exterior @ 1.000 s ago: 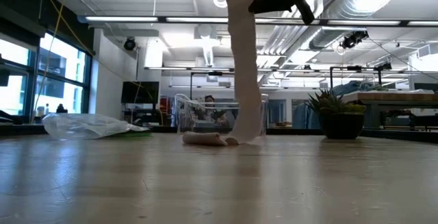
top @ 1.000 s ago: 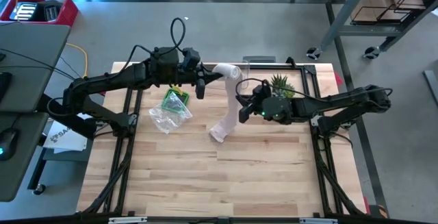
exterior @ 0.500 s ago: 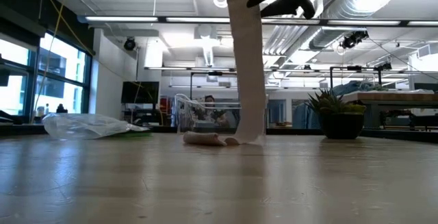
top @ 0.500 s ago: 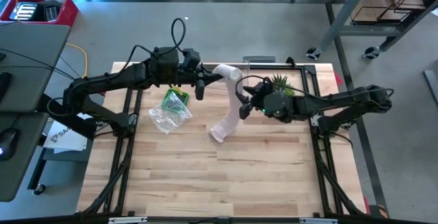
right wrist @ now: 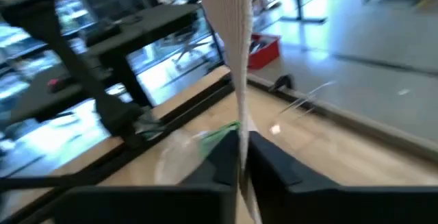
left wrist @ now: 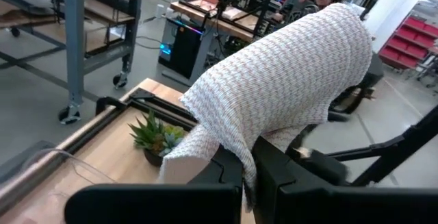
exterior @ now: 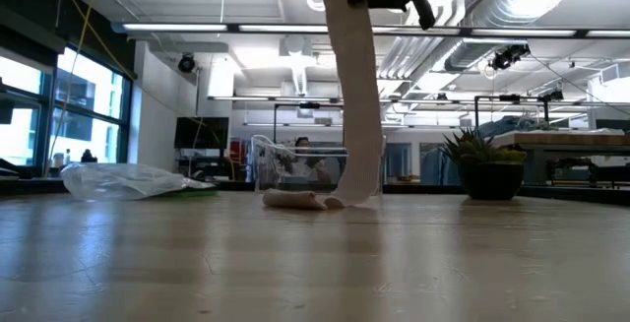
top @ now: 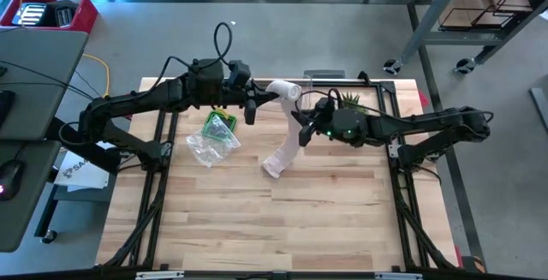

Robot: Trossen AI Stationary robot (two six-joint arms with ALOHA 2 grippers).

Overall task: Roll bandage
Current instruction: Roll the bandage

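My left gripper (top: 257, 100) is clenched on the rolled end of the bandage (top: 287, 126), holding that fat white roll (top: 285, 89) up in the air over the far middle of the table (top: 282, 220). In my left wrist view the wound cloth bulges right over my fingers (left wrist: 205, 176), so that grip is plain enough.

From the roll the loose strip drops away toward the near side, its long axis running from the roll down to a crumpled tail (top: 274, 167) lying on the wood. The low view shows the strip hanging close to vertical, tail just touching the table.

My right gripper (top: 300, 122) sits on the strip just below the roll, reaching in from the right. In my right wrist view the band runs straight down between my two fingers (right wrist: 274, 162) and they stand nearly together around it, so I call it still closing on the bandage, though the blur there makes it hard to say how firmly I have the cloth.

What the next wind turns on, as I judge it: the roll lies up and to the left of my right gripper, very near, and the slack all lies below me toward the tail. My right is the arm on the free strip; my left only anchors the roll.

The plastic bag (top: 211, 139) and small plant (top: 351, 104) sit clear on either side
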